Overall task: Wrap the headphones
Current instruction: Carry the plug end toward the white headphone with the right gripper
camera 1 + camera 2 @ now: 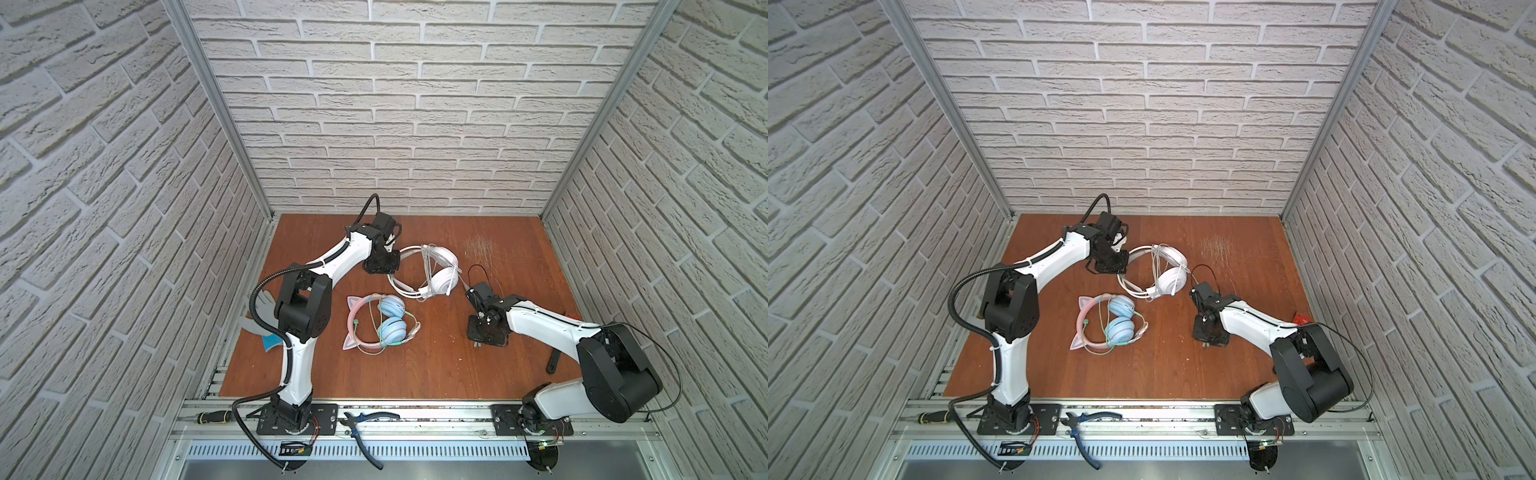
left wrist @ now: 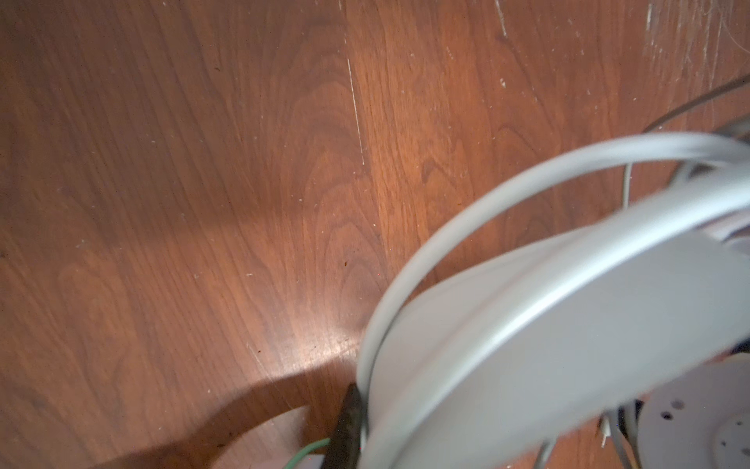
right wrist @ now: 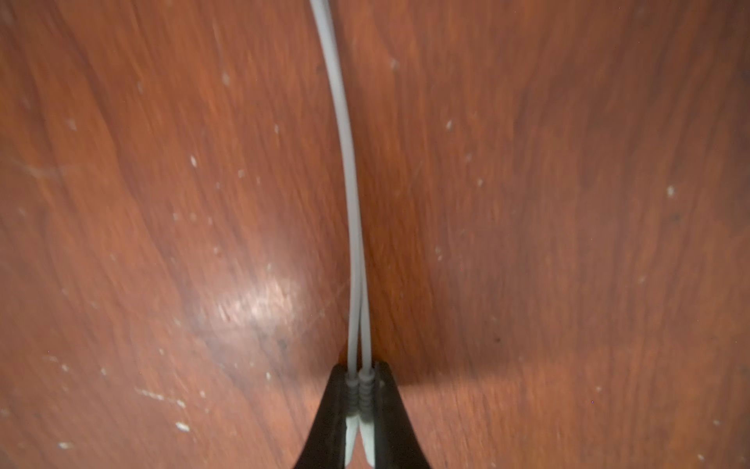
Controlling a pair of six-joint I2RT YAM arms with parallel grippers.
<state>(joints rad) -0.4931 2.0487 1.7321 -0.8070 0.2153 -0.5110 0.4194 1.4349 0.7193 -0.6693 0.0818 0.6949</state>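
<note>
free: front table (image 1: 415, 374) | blocked: centre, white headphones (image 1: 442, 280), pink headphones (image 1: 392, 306)

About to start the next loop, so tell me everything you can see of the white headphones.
All white, glossy plastic by the look. The white headphones have a thin double-wire arch over a wider band, two round cups close together, and a thin cable. They lie mid-table, toward the back. Cable loops drape across the band beside the cups. The left gripper looks shut on the band opposite the cups; the right gripper pinches the cable's two plug ends.
</note>
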